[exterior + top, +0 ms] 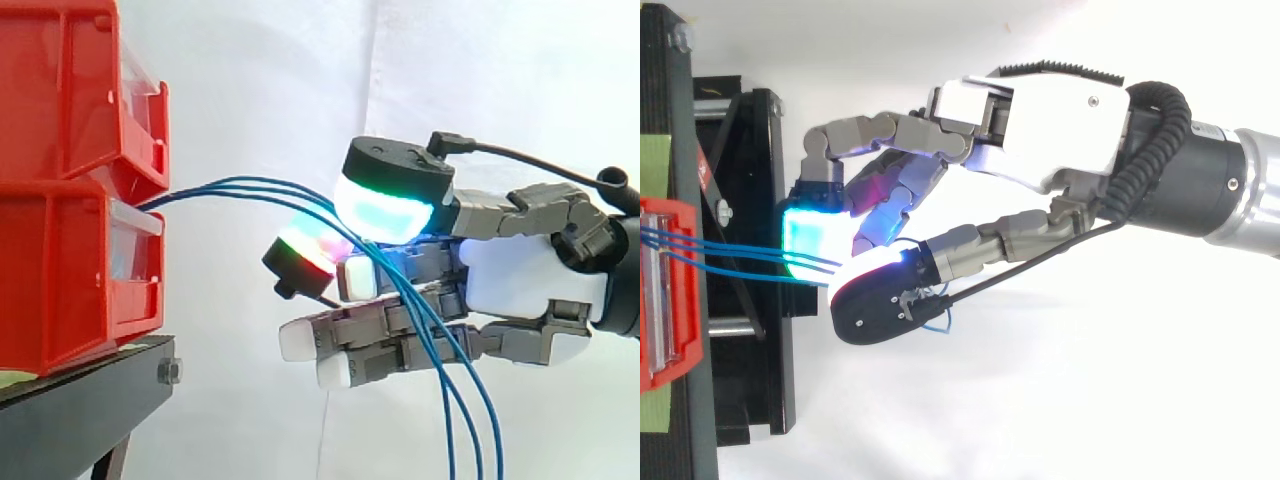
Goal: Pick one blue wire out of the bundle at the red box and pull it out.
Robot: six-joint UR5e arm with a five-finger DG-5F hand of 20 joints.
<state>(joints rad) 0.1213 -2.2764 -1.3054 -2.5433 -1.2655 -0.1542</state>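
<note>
Robot hand [1040,130] is in from the right, thumb and one finger narrowed to a pinch on the blue wires [240,187], a short way off the red box [60,280]. Other fingers lie straight underneath, clear of the pinch. Wires arc out from the box front, pass between the glowing pads [385,212], then droop slack below. I can't tell if one strand or all three are caught. Grip sits level with the exit, I'd guess for a straight pull.
</note>
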